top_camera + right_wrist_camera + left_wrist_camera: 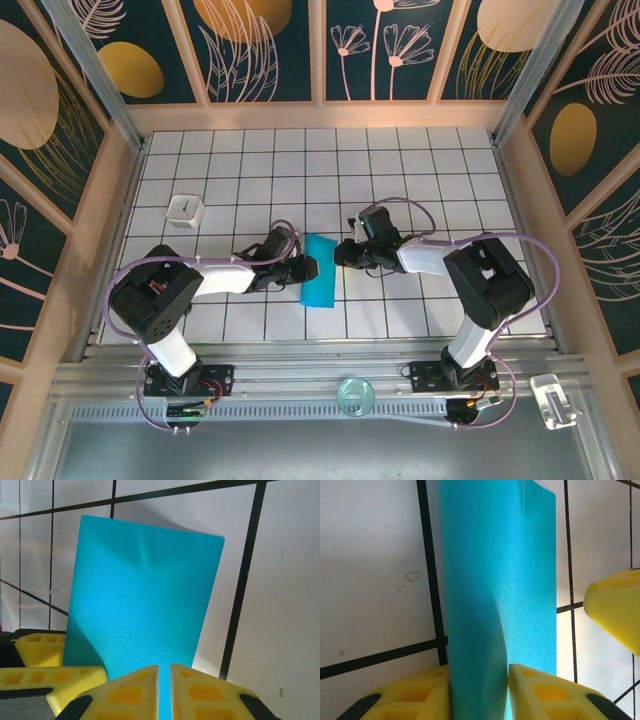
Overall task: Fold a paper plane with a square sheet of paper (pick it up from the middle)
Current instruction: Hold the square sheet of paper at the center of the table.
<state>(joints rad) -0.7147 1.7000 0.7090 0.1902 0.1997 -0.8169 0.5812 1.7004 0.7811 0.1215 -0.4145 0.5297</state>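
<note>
The teal-blue sheet of paper (320,272) lies folded in half to a narrow strip on the white grid table, between the two arms. My left gripper (300,268) is at its left edge. In the left wrist view the yellow fingers (479,672) are partly open around a raised fold of the paper (500,570). My right gripper (342,252) is at the strip's upper right edge. Its fingers (165,667) are shut to a thin slit, low over the paper (145,595), whose far edge lifts slightly off the table.
A small white cube (185,210) stands at the left of the table. A clear round dish (355,395) and a clear holder (553,400) sit on the front rail. Wooden frame walls (520,200) enclose the table.
</note>
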